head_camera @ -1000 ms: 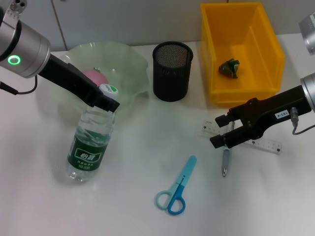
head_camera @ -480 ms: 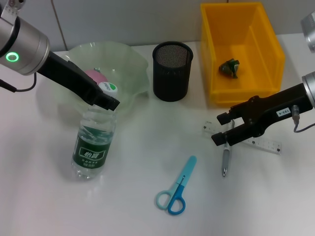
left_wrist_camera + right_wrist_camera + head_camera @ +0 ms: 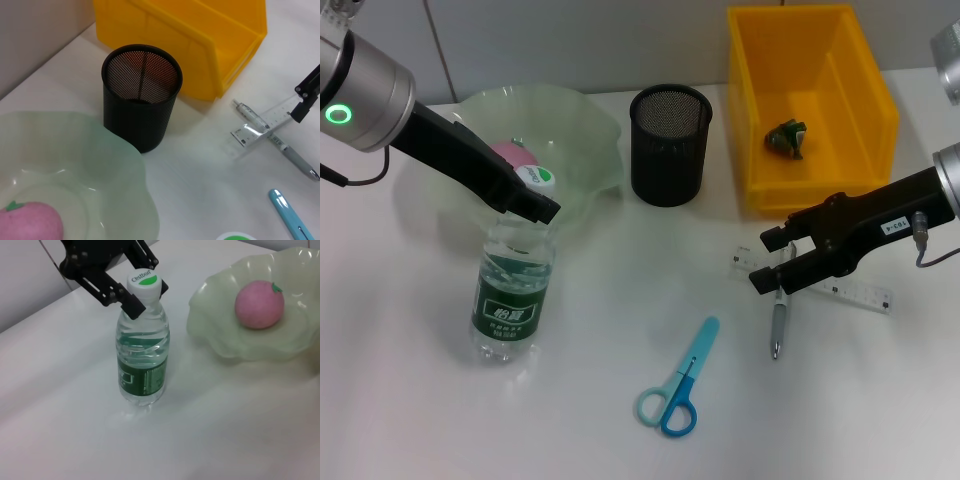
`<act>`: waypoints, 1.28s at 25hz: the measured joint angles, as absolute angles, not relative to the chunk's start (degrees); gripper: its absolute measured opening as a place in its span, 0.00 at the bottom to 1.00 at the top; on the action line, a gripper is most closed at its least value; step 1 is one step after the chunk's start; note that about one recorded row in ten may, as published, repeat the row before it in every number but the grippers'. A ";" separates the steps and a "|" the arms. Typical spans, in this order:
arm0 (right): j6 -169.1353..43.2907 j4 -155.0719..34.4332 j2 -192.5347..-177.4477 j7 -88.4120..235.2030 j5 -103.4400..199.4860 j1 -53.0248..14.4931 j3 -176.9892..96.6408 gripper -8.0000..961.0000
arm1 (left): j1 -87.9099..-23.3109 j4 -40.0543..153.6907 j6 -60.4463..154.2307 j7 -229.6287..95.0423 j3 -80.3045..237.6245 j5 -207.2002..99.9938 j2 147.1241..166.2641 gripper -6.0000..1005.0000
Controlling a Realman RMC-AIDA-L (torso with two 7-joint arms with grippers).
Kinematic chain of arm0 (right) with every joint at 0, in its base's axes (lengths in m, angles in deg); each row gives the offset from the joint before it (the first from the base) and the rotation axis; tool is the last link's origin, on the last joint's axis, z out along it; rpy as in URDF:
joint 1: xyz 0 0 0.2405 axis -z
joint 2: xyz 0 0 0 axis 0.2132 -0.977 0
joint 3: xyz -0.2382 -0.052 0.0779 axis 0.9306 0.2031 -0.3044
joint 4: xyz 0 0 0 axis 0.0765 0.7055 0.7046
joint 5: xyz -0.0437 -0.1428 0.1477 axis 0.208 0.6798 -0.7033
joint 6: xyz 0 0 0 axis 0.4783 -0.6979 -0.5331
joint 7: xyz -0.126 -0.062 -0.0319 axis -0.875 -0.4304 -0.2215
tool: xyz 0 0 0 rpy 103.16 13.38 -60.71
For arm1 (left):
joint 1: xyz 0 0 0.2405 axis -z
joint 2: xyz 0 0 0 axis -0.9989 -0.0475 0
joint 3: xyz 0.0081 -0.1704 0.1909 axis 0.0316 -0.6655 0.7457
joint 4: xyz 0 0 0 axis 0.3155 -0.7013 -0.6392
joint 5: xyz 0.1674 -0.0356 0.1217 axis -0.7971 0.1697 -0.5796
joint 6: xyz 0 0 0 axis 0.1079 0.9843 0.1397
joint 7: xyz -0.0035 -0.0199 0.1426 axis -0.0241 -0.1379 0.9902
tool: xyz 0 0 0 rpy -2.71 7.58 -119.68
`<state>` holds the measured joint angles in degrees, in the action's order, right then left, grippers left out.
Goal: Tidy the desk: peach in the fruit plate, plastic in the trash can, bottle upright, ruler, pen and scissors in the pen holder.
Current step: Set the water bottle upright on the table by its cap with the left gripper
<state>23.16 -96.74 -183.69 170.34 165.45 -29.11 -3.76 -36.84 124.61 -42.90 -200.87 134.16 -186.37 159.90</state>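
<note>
The clear bottle (image 3: pixel 508 292) with a green label stands almost upright on the table in front of the fruit plate. My left gripper (image 3: pixel 536 200) is shut on its neck just under the white and green cap (image 3: pixel 143 280). The pink peach (image 3: pixel 510 155) lies in the pale green fruit plate (image 3: pixel 582 125). My right gripper (image 3: pixel 767 262) hangs open, its fingers astride the top of the pen (image 3: pixel 777 328), which lies across the clear ruler (image 3: pixel 845 290). Blue scissors (image 3: pixel 677 383) lie closer to the front. The black mesh pen holder (image 3: pixel 670 145) stands empty. The crumpled plastic (image 3: pixel 786 138) sits in the yellow bin.
The yellow bin (image 3: pixel 840 165) stands at the back right, right beside the pen holder (image 3: pixel 141 95). The ruler (image 3: pixel 260 125) and pen (image 3: pixel 282 149) lie just in front of the bin. Bare white table lies between the bottle and the scissors.
My left gripper has tipped the bottle up from a lean to nearly upright. The right gripper has shifted slightly over the pen; the pen and ruler have not moved.
</note>
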 joint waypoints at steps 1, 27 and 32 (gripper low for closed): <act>23.15 -96.73 -183.67 170.34 165.48 -29.11 -3.76 0.83 | -36.87 124.66 -43.00 -200.84 134.04 -186.37 159.90 0.45; 23.03 -96.74 -183.54 170.34 165.59 -29.26 -4.01 0.83 | -37.34 128.88 -45.85 -200.65 133.23 -186.47 159.74 0.45; 22.75 -96.73 -183.54 170.26 165.36 -29.26 -3.98 0.83 | -37.80 130.00 -45.91 -200.22 132.81 -186.38 159.61 0.45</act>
